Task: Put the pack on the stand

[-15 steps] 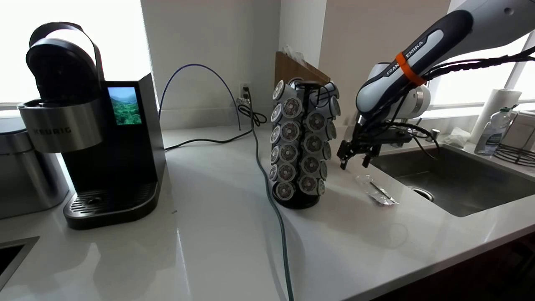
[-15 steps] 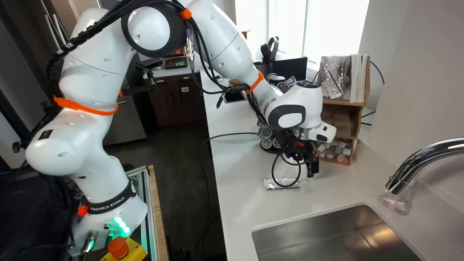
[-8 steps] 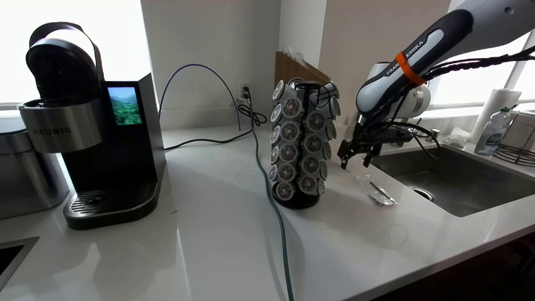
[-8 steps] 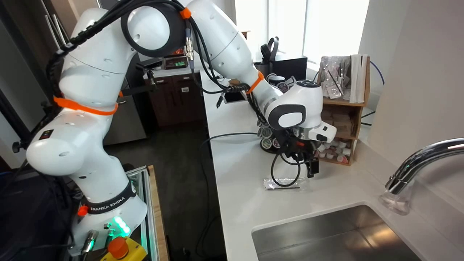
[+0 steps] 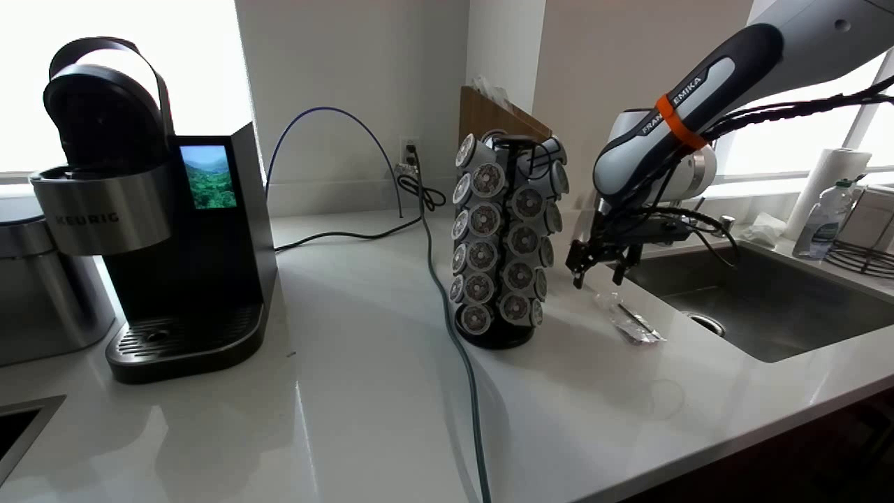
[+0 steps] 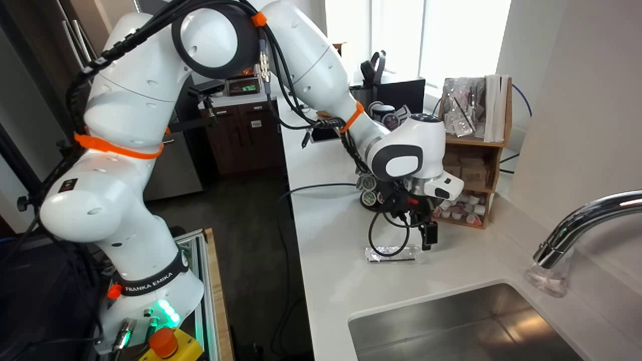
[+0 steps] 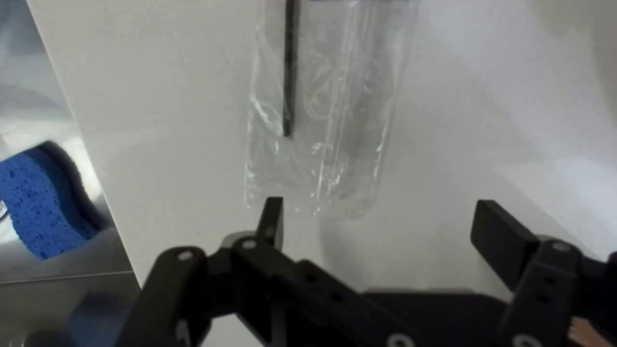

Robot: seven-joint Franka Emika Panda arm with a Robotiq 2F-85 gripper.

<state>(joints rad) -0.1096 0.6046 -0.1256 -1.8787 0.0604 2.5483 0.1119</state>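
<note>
Pincer (image 7: 378, 212) spread wide, nothing held. Clear pack (image 7: 332, 106) laid flat on counter (image 7: 159, 120), just ahead in wrist view, off-centre. For grasping, jaws should be centred across its body, brought low before squeezing; slipping is risked. Wooden stand (image 6: 476, 142), presumed target, not yet reached.

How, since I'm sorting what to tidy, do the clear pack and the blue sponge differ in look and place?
The pack is clear, with a dark stick inside; the sponge is blue and pitted. The pack looks thin, while the sponge is thick. The pack lies on the counter, the sponge in the sink. The claw holds neither.
</note>
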